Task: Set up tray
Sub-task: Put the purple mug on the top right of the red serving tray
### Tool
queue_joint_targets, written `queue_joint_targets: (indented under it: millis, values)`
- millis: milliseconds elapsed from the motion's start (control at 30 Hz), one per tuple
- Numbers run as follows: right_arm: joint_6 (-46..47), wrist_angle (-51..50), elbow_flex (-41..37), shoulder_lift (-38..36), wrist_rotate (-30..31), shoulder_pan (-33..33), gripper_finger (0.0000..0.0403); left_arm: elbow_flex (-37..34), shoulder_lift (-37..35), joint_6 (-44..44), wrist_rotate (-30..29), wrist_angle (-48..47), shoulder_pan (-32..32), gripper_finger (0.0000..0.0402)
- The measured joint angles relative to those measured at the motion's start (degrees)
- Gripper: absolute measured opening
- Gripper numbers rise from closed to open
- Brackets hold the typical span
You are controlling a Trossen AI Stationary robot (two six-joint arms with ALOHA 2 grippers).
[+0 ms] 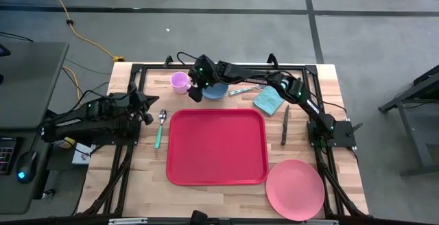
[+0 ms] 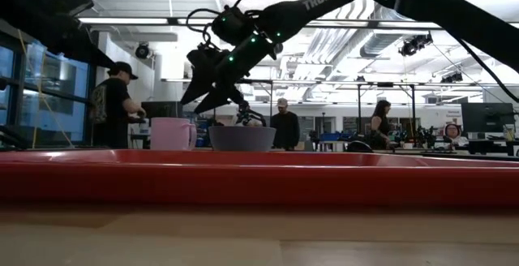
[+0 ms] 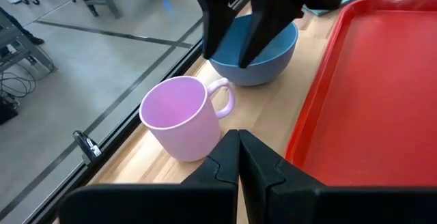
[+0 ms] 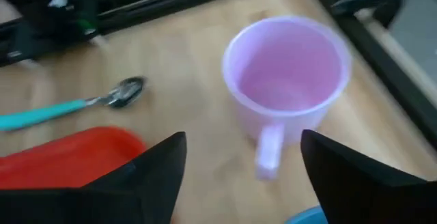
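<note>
Plate (image 1: 295, 188): nearest of all, round and pink, on the counter (image 1: 137, 191) just off the tray's 4 o'clock corner, not on it.
Tray (image 1: 217, 146): big, red, bare, dead centre of the counter, long axis running 3 to 9 o'clock in the high view.
Spoon (image 1: 160, 127): teal handle, lying just off the tray's 9 o'clock edge, handle pointing near, bowl pointing far.
Knife (image 1: 285, 126): just off the tray's 3 o'clock edge, lying near-to-far.
Left claw (image 1: 147, 110): parked at 9 o'clock of the tray, beside the spoon, fingers pinched together on nothing, waiting.
Cloth (image 1: 268, 101): teal, folded, beyond the tray at about 1 o'clock.
Bowl (image 1: 215, 90): blue, just past the tray's far edge, about 12 o'clock.
Right claw (image 1: 196, 91): arm stretched across the far edge; claw hangs between bowl and cup, jaws spread wide, nothing in them.
Cup (image 4: 287, 80): pink, upright, handle toward the right claw in its wrist view; sits at about 10 o'clock from that claw, just beyond it, framed in the gap between the fingers.
Key relation: the cup lies straight ahead of the right claw, which is far nearer than the left; my read is the cup is the next pick, then back toward 6 o'clock onto the tray.
</note>
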Motion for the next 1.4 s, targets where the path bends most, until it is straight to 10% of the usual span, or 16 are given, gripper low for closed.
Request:
queue_joint_targets:
  millis: [1033,1400]
  values:
    - [1.13,4.64,-0.07,6.45,2.41,1.46,0.0290,-0.02,0.02,-0.24,2.39,-0.11,-0.02,0.0040]
    - [0.99,6.37,-0.07,6.47,2.60,1.16,0.0174,-0.02,0.02,-0.28,2.58,-0.16,-0.02,0.0040]
